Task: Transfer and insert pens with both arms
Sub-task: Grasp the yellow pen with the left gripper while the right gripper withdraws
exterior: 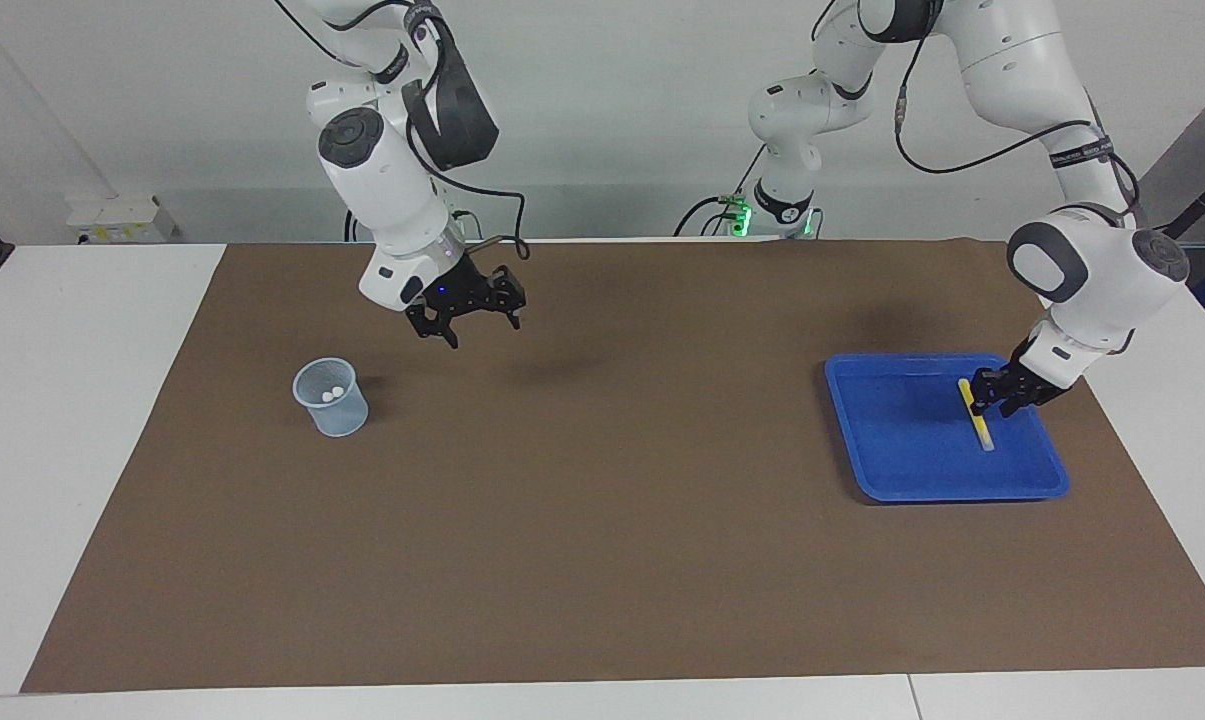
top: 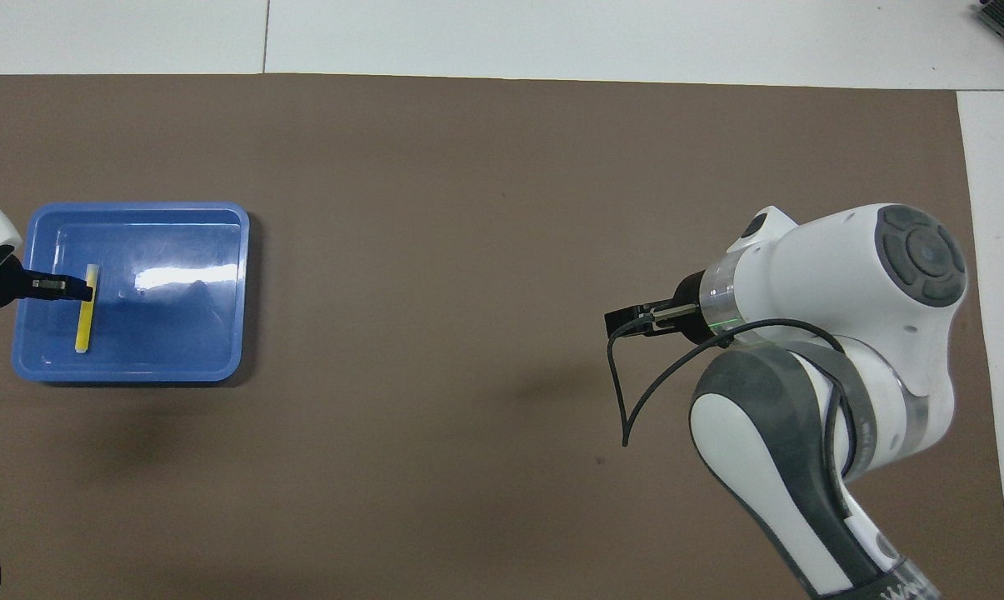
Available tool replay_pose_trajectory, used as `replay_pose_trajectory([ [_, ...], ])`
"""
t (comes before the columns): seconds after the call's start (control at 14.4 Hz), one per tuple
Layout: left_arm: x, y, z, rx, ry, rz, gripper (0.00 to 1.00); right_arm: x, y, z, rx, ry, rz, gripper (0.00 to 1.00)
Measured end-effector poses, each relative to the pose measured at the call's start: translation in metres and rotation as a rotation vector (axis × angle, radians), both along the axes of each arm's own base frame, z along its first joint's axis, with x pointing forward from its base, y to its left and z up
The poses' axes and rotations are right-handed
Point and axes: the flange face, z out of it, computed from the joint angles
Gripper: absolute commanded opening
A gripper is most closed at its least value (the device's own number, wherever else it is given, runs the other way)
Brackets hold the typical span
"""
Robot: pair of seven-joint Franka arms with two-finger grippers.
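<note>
A yellow pen (exterior: 982, 432) (top: 84, 323) lies flat in the blue tray (exterior: 902, 430) (top: 177, 333) toward the left arm's end of the table. My left gripper (exterior: 992, 398) (top: 81, 289) is down in the tray at the pen, about a third of the way along it from the end farther from the robots. A translucent cup (exterior: 332, 405) stands toward the right arm's end, with the pale cap ends of two pens (exterior: 329, 394) showing in it. My right gripper (exterior: 472, 327) (top: 626, 321) hangs open and empty over the mat beside the cup. The right arm hides the cup in the overhead view.
A brown mat (exterior: 602, 540) (top: 468, 208) covers most of the white table (exterior: 82, 400). The right arm's cable (top: 626, 392) loops below its wrist.
</note>
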Motion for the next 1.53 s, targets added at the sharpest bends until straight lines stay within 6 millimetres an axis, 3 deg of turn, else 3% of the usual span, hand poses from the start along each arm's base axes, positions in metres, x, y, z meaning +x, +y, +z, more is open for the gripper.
replay_pose_trajectory([
  [0.42,0.001,0.009,-0.015,0.007,-0.01,0.012,0.53,-0.01,0.042,0.007,0.074,0.032,-0.189,1.0],
  [0.83,-0.002,0.008,-0.029,0.016,-0.026,0.015,0.51,-0.01,0.052,0.011,0.143,0.06,-0.287,1.0],
  [1.04,-0.003,0.005,-0.033,0.015,-0.025,0.011,0.48,-0.013,0.067,0.011,0.162,0.06,-0.343,1.0],
  [1.25,-0.003,0.004,-0.033,0.016,-0.026,0.01,0.34,-0.015,0.076,0.011,0.184,0.073,-0.388,1.0],
  [1.46,-0.002,0.004,-0.033,0.017,-0.031,0.011,0.03,-0.014,0.077,0.012,0.218,0.093,-0.418,1.0],
  [1.53,-0.002,0.004,-0.032,0.018,-0.034,0.011,0.0,-0.014,0.077,0.012,0.219,0.095,-0.422,1.0],
])
